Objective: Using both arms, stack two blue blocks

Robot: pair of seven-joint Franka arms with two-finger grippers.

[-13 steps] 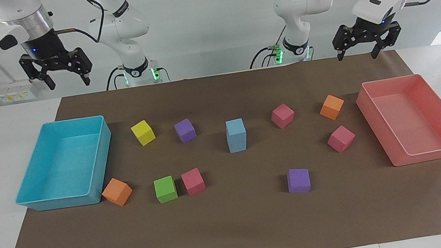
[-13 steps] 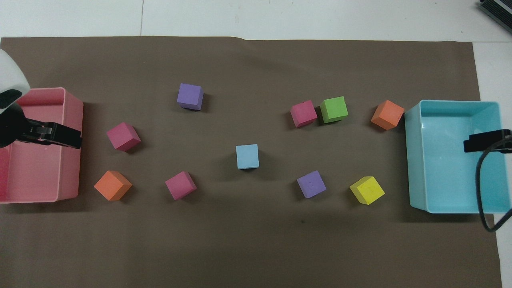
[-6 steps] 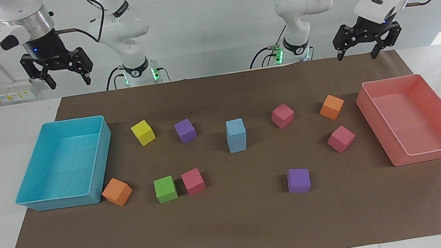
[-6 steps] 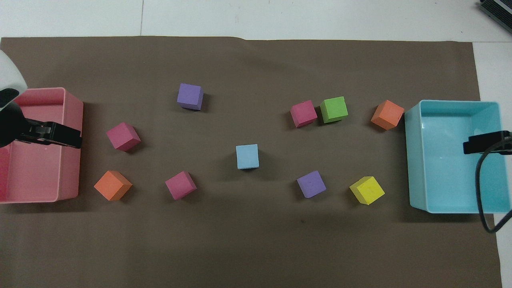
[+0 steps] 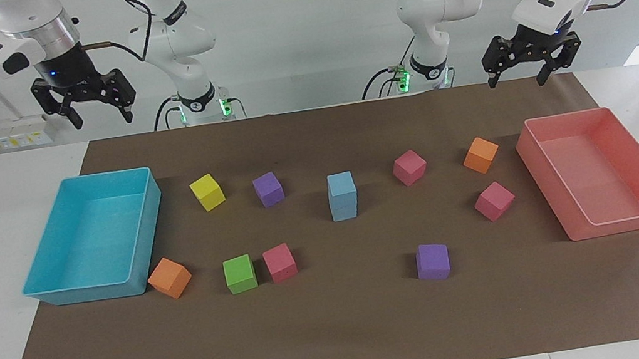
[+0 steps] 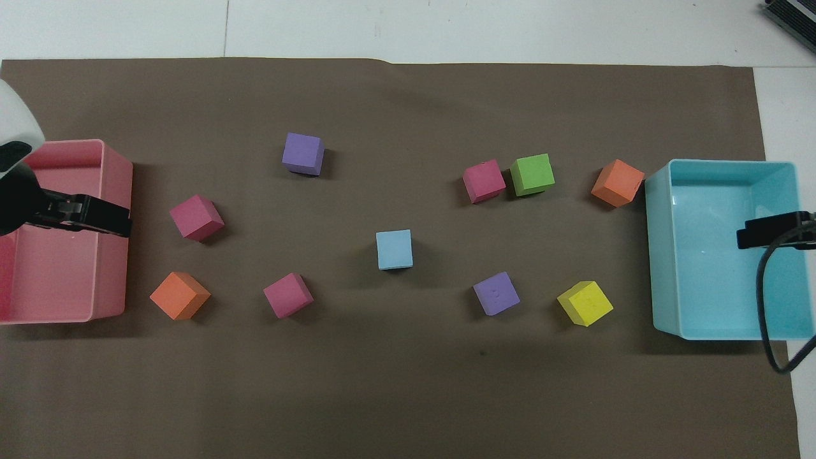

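The two blue blocks [image 5: 342, 196] sat stacked, job seemingly done, so the left gripper [image 5: 532, 61] and right gripper [image 5: 85, 103] hung spread, holding nothing.

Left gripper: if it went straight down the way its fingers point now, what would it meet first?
Probably the pink bin. The left gripper, open and empty, hangs high above that end of the table; overhead it covers the bin's interior, though depth from the facing view is uncertain.
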